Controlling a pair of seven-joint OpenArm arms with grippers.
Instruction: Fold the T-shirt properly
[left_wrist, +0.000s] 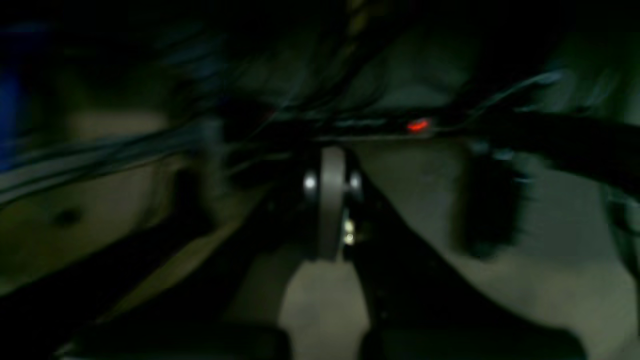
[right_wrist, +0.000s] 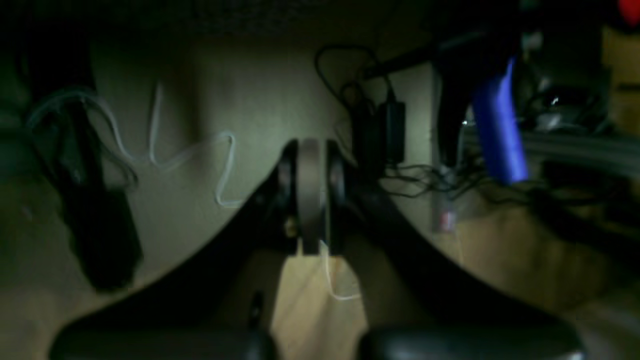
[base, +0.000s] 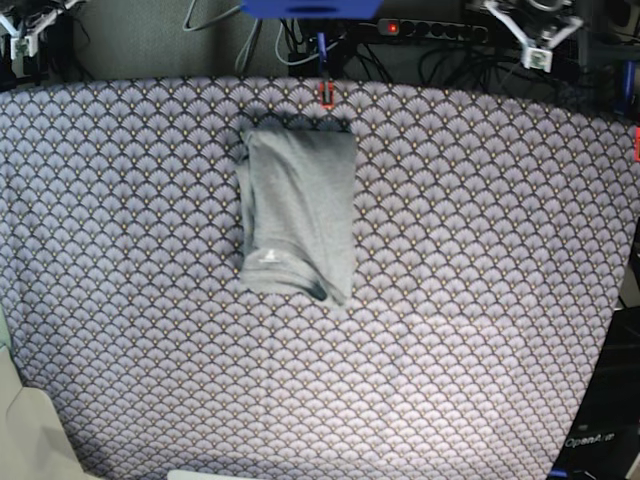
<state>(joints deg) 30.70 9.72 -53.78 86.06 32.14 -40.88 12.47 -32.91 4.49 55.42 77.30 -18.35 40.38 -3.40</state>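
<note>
Clearly, the left gripper (left_wrist: 332, 210) is seen pressed together in the left wrist view, its pale pads meeting at the middle of the frame with nothing between them. Likewise, the right gripper (right_wrist: 310, 200) is seen closed in the right wrist view, pads flat against each other and nothing pinched. Behind both, only dim, blurred floor and cables (right_wrist: 380, 130) are made out, with a blue part (right_wrist: 497, 135) at the upper right of the right wrist view. In the base view, both arms are drawn back to the upper corners of the frame. The T-shirt (base: 298, 210) is seen folded into an upright rectangle, lying on the tablecloth (base: 480, 300) in the upper middle of the frame, left of centre. A tiny white mark (base: 267, 254) is shown near its lower left, and a darker inside edge is exposed at its lower right corner.
</note>
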